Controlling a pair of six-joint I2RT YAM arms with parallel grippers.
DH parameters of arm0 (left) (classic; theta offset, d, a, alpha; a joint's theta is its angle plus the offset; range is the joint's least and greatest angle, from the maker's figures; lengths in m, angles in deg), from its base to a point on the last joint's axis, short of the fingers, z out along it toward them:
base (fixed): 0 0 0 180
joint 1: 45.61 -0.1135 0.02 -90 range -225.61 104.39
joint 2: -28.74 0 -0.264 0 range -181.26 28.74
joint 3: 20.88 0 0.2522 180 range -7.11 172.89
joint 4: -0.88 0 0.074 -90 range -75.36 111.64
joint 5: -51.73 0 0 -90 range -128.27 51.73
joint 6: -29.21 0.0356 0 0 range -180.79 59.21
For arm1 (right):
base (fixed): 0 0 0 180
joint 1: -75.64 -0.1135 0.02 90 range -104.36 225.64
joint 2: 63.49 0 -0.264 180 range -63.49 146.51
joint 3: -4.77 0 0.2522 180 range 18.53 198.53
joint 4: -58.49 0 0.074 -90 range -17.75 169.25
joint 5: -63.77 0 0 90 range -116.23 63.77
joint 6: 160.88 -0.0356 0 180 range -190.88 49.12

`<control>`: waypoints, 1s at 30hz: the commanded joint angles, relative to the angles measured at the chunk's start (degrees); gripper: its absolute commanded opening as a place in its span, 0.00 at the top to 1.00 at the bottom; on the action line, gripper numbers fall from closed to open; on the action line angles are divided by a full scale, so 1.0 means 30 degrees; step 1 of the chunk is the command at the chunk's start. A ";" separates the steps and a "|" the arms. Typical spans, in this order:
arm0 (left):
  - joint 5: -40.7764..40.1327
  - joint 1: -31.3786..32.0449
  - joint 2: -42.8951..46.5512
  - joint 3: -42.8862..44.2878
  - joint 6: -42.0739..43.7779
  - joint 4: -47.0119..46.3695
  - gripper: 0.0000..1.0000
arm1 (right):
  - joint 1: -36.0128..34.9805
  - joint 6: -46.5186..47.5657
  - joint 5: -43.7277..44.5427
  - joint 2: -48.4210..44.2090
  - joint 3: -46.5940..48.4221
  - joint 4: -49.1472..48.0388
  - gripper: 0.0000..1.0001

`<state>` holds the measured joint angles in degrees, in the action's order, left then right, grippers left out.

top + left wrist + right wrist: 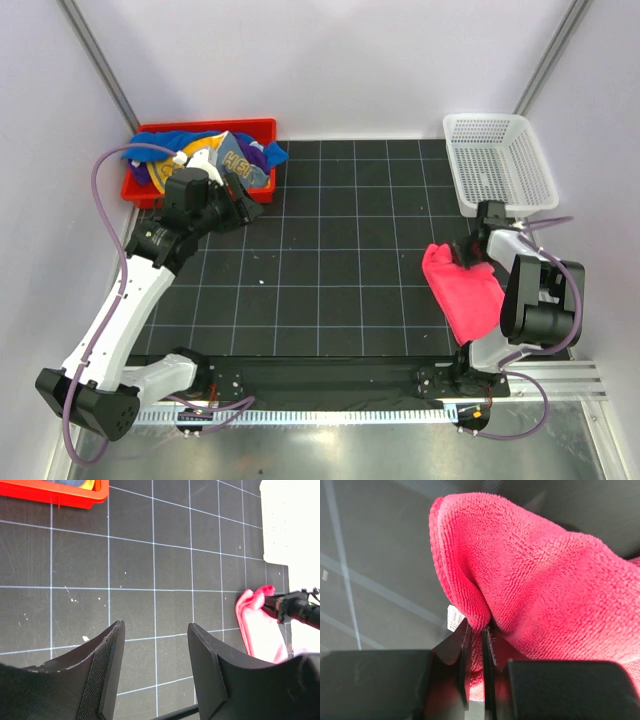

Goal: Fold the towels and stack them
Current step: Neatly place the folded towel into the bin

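A hot pink towel lies bunched on the black gridded mat at the right. My right gripper is shut on a fold of it; in the right wrist view the pink cloth is pinched between the fingers. The pink towel also shows at the right of the left wrist view. Several more towels, bright blue, purple and yellow-orange, are heaped in the red bin. My left gripper is open and empty, just in front of the bin, above bare mat.
A white mesh basket stands at the back right, just beyond the right gripper. The red bin sits at the back left, its corner showing in the left wrist view. White walls close the mat on three sides.
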<state>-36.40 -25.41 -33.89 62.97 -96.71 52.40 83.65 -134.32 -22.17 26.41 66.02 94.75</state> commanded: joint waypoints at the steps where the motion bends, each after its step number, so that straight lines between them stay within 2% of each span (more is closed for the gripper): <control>1: 0.0724 -0.0085 0.0457 0.0486 0.0021 -0.0310 0.43 | 0.1897 0.1837 0.0290 -0.1227 -0.0564 0.1435 0.99; 10: 0.0842 -0.0114 0.1071 -0.0245 0.0401 -0.0369 0.43 | 0.5237 0.4621 -0.1088 -0.2253 0.0313 0.1697 0.99; 13: 0.1076 -0.0085 0.1393 -0.0742 0.0372 -0.0485 0.43 | 0.5503 0.5325 -0.2140 -0.2810 0.0928 0.1845 0.99; 22: 0.1487 -0.0114 0.1892 -0.1564 0.0636 -0.0603 0.43 | 0.5738 0.6234 -0.2201 -0.3632 0.3564 0.2109 0.99; 30: 0.1896 -0.0114 0.2039 -0.1916 0.0753 -0.0662 0.44 | 0.5738 0.5914 -0.3374 -0.1437 0.6522 0.0675 0.99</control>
<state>-32.56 -25.45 -29.46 57.31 -95.99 52.18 100.59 -116.86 -30.35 20.82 81.71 100.11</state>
